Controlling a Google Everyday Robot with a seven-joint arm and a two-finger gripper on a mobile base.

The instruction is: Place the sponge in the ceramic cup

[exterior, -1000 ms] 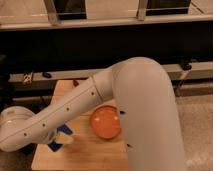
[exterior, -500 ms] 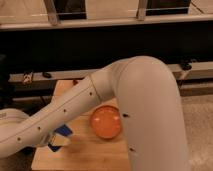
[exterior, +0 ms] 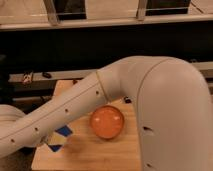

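Single camera view of the workspace. The orange bowl (exterior: 106, 122), wide and shallow, sits on the wooden table (exterior: 117, 156) and serves as the reference for all positions.

The white robot arm (exterior: 75, 107) enters from the right of the bowl as a large rounded housing. It then narrows into a forearm that crosses behind and above the bowl and slopes down to the left of it. The forearm covers much of the table on that side.

The gripper (exterior: 46, 144) lies at the low end of the arm, to the lower left of the bowl, close to the table surface. It is largely concealed by the forearm, so whether it is parted, closed or clamped on anything cannot be told.

The sponge (exterior: 63, 132) shows as bright blue patches just left of the bowl, apart from its rim, emerging from under the forearm beside the gripper. A pale area sits between the blue patches; what it belongs to cannot be told.

A small dark object (exterior: 128, 100) lies on the table behind the bowl, to its upper right. A dark rail (exterior: 35, 76) runs well behind the bowl.
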